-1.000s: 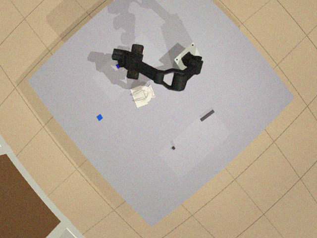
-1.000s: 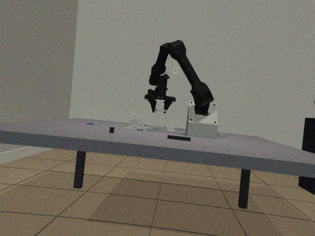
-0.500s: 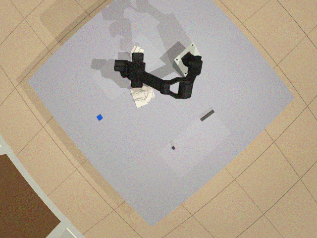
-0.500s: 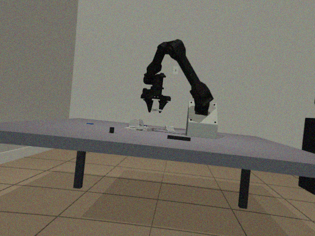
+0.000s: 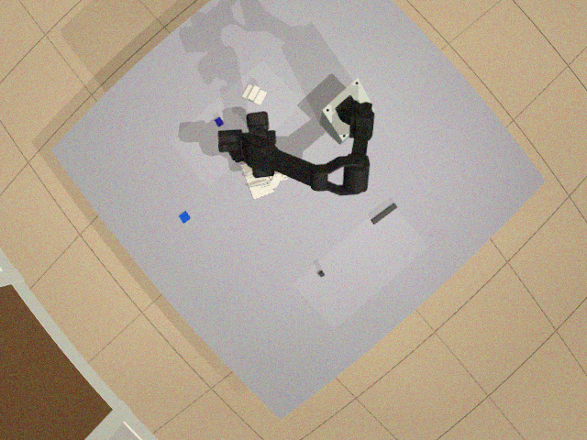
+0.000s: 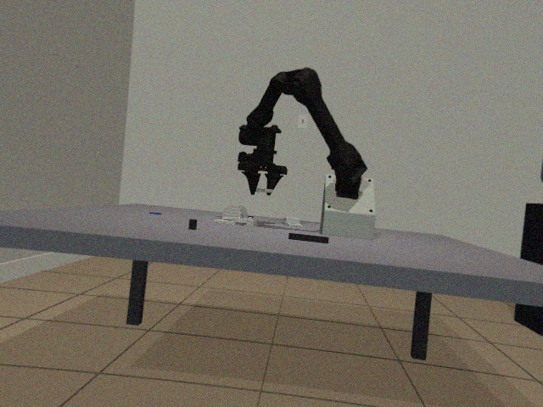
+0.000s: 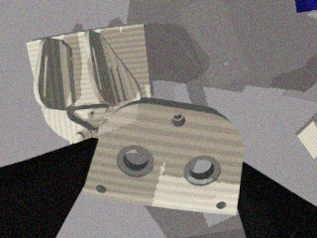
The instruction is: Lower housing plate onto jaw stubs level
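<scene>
The housing plate (image 6: 263,191) (image 7: 163,136) is gripped between the fingers of the gripper (image 5: 253,153) (image 6: 260,192) (image 7: 165,157), above the counter (image 5: 280,331) (image 6: 263,258) and apart from the pale jaw assembly (image 5: 260,190) (image 6: 234,213) (image 7: 59,116). In the top view, a blue square (image 5: 184,216) (image 6: 155,213) lies towards the counter's lower-left edge, a dark bar (image 5: 383,214) (image 6: 308,238) nearer its lower-right edge
</scene>
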Controlling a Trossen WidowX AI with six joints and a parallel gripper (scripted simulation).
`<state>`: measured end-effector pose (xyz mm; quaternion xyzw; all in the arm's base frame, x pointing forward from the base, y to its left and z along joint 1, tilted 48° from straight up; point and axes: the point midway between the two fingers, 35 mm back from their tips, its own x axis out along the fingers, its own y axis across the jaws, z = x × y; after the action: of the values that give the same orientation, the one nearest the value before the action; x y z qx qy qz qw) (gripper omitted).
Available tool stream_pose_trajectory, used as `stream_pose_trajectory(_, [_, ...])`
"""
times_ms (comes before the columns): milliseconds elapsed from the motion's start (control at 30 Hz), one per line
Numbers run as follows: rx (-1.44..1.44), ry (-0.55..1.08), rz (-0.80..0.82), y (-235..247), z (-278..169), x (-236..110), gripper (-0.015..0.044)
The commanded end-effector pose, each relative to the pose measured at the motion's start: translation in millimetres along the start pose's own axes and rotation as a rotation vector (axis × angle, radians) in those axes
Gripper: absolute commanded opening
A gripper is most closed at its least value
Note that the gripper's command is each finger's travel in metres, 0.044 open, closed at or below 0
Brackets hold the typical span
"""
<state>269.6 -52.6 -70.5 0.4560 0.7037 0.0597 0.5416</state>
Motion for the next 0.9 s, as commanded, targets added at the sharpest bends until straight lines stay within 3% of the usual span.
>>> stream_pose_trajectory(0, [-0.043, 0.003, 0.008, 12, -5, 2, 0.0351])
stream_pose_trajectory(867, [-0.241, 0.032, 0.039, 70, -38, 11, 0.0351])
